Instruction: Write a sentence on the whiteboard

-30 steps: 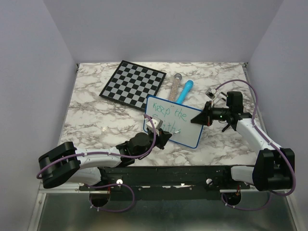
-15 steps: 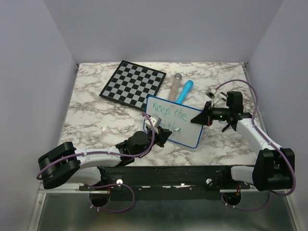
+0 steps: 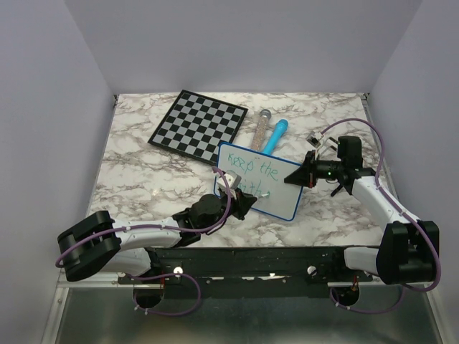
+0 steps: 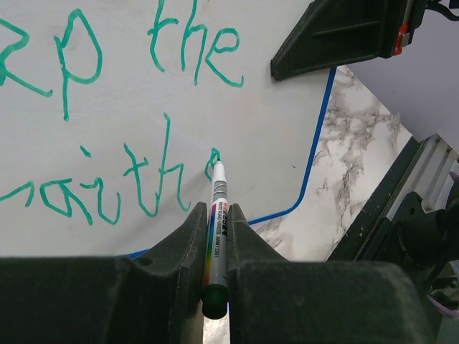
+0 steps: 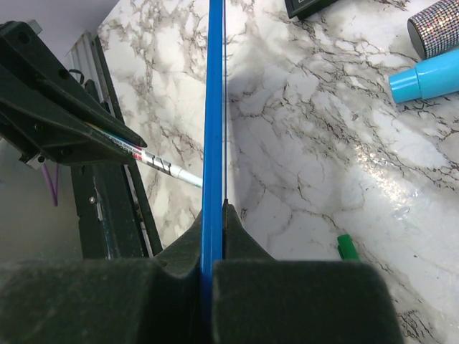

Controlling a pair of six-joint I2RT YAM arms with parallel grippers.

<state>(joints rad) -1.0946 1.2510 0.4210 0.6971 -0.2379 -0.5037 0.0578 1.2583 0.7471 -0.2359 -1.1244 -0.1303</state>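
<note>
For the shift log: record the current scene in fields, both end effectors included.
Left end effector: shut on marker, tip touching whiteboard
Right end effector: shut on whiteboard's blue rim
Sentence: "Keep the" written; second line unfinished
Behind whiteboard: chessboard, light blue tube

The whiteboard has a smooth, faintly glossy white face inside a blue plastic-looking rim, and the desk is marble-patterned and polished, catching a soft sheen. The left claw and right claw look like matt black plastic with a fine grain. The marker has a glossy printed barrel, the light-blue tube looks like smooth plastic, and the glittery tube looks rough and sparkling
</note>
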